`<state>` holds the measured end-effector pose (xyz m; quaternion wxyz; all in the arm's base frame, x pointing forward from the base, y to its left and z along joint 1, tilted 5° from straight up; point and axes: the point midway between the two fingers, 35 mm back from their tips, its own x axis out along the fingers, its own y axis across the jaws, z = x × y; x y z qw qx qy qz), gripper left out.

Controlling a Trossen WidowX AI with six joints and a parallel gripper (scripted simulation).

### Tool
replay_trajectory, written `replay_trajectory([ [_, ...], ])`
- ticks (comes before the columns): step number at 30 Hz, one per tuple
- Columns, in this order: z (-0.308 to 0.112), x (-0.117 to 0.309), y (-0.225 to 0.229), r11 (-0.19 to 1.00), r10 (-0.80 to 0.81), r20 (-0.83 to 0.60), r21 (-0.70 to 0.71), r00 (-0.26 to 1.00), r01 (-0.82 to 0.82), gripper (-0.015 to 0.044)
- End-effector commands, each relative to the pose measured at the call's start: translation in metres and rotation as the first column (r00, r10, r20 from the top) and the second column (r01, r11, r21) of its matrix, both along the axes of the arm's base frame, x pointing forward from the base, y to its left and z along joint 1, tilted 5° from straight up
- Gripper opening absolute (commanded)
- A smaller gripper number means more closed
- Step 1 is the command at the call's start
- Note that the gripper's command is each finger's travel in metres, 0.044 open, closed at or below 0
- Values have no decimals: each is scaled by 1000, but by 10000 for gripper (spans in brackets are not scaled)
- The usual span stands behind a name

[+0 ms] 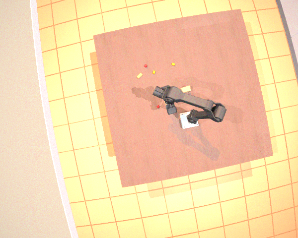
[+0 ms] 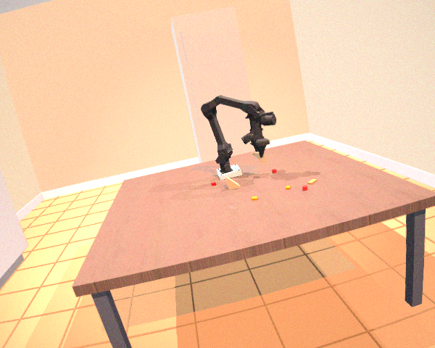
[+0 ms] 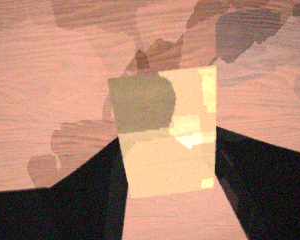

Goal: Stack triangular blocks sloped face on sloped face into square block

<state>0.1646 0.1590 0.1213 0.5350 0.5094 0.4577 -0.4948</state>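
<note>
My gripper is shut on a pale tan triangular block, held up in the air above the table, in front of the arm's base and to one side. One flat face of it fills the space between the fingers in the wrist view; its underside is hidden there. The other triangular block rests on the table near the base, apart from the held one, with a pointed top edge and a slope in the exterior view. The arm passes close beside it in the top view. It is not in the wrist view.
A red block lies below the gripper's side. Another red block, two yellow blocks and a pale flat block lie farther out. A third red block lies near the white base.
</note>
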Motion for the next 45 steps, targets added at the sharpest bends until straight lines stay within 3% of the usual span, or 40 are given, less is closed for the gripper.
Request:
replay_trajectory([
  [1,4,2,2,992,-117,0,41,993,117,0],
  [10,7,7,-2,989,-139,-1,46,990,139,0],
  [45,64,58,-112,990,-139,7,37,990,138,0],
])
